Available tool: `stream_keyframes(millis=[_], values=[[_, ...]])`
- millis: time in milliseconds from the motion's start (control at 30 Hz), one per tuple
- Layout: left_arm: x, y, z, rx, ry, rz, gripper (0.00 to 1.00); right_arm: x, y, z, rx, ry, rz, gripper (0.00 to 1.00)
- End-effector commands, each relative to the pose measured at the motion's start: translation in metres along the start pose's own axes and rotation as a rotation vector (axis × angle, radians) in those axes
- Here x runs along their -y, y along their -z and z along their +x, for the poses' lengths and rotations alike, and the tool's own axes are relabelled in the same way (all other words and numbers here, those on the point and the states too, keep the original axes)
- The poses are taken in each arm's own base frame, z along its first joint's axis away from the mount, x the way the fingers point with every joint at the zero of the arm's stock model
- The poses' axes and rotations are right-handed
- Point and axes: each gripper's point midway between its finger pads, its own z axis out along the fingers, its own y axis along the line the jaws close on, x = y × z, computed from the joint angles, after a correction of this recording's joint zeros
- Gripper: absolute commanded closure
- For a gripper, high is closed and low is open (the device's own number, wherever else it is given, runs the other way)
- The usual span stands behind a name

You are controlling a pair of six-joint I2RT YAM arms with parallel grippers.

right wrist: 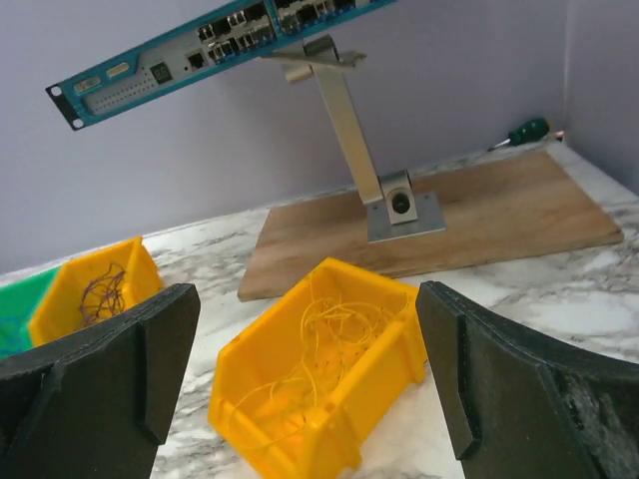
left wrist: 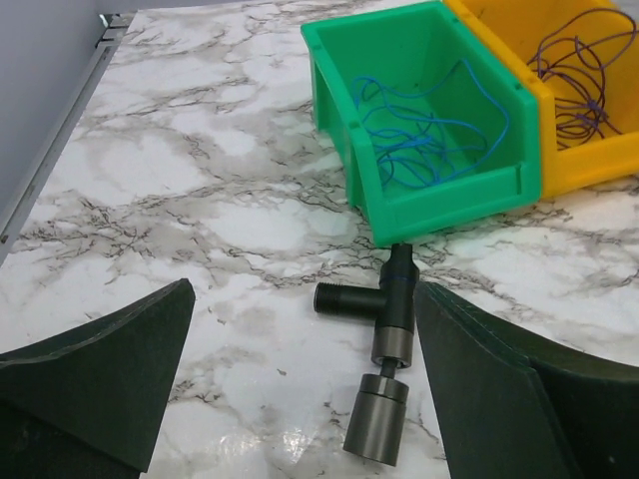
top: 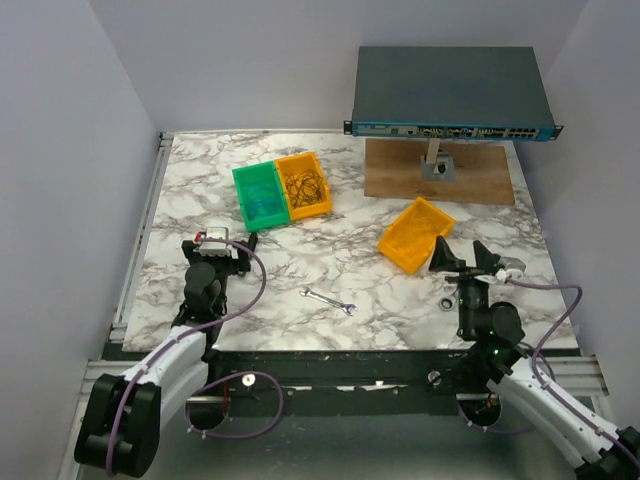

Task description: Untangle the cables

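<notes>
L gripper (top: 220, 250) apart, empty | R gripper (top: 463, 262) apart, empty | cables (left wrist: 424, 140) split by colour into bins (left wrist: 449, 205), prob. to prevent re-tangling

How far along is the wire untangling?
Done: colours separated, blue cables in the green bin, dark cables in the adjoining yellow bin, yellow cables in the separate bin. In hand: nothing; left end effector and right end effector open, empty. Left: bundles look loosely tangled.

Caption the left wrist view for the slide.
Open left gripper above marble table and black T-shaped fitting, facing green bin of tangled blue cable beside yellow bin of dark cable.
</notes>
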Motion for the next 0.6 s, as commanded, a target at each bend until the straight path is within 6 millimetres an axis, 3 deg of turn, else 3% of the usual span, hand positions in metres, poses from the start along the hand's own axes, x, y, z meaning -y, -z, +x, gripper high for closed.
stream_keyframes(millis=[0, 133, 233, 300, 467, 500, 567], values=[[-0.002, -0.007, -0.033, 0.167, -0.049, 0.011, 0.07, 0.034, 0.004, 0.035, 0.008, 0.240, 0.081, 0.00], [-0.011, -0.013, -0.038, 0.188, -0.042, -0.014, 0.08, 0.053, -0.013, 0.039, 0.024, 0.142, 0.183, 0.00], [-0.018, -0.020, -0.039, 0.184, -0.030, -0.033, 0.09, 0.053, -0.036, 0.062, -0.042, 0.161, 0.160, 0.00], [-0.024, -0.023, -0.044, 0.208, -0.020, -0.044, 0.09, 0.053, -0.046, 0.061, -0.020, 0.223, 0.152, 0.01], [-0.033, -0.030, -0.034, 0.252, 0.028, -0.028, 0.12, 0.072, -0.061, 0.087, -0.095, 0.189, 0.154, 0.03], [-0.032, -0.030, -0.039, 0.286, 0.017, -0.017, 0.13, 0.071, -0.066, 0.086, -0.085, 0.184, 0.139, 0.03], [-0.031, -0.035, -0.029, 0.217, 0.026, -0.018, 0.13, 0.071, -0.075, 0.097, -0.125, 0.179, 0.130, 0.00]])
